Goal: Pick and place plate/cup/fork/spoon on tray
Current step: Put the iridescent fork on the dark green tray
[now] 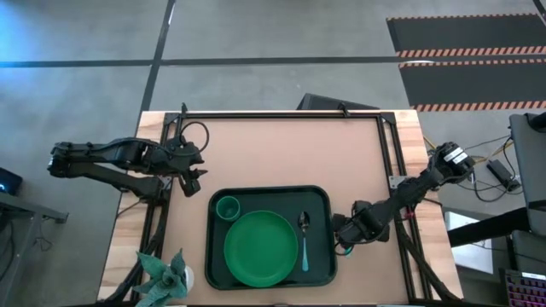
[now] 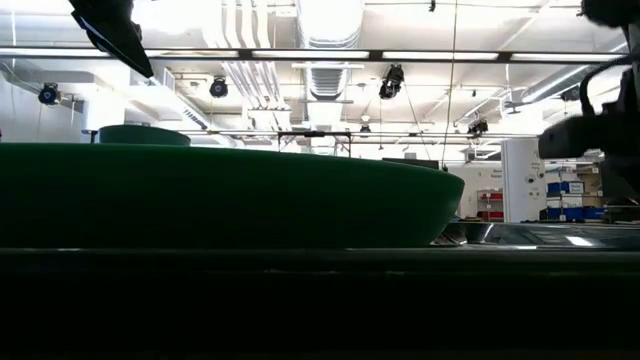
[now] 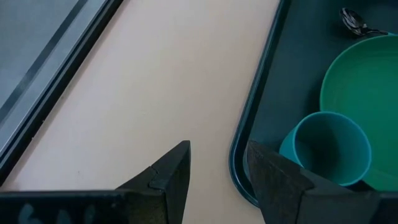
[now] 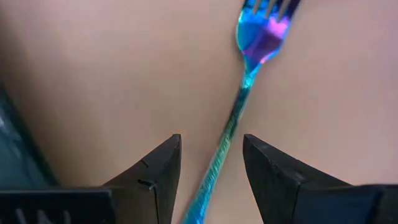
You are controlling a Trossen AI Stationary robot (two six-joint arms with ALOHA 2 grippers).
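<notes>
The dark green tray [image 1: 320, 198] holds the round green plate [image 1: 260, 247], the small green cup [image 1: 227, 207] in its far left corner, and the blue-handled spoon [image 1: 304, 239] beside the plate. The fork [image 4: 249, 81] lies flat on the table just right of the tray. My right gripper [image 4: 211, 168] points down over the fork, open, one finger on each side of the handle, apart from it. In the high view this gripper [image 1: 345, 237] hides most of the fork. My left gripper [image 3: 217, 174] hangs open above the table by the tray's far left corner.
A small potted plant [image 1: 166, 273] stands at the table's near left corner. A black frame rail [image 1: 281, 113] runs along the far edge and down both sides. Bare tabletop [image 1: 290, 149] lies beyond the tray.
</notes>
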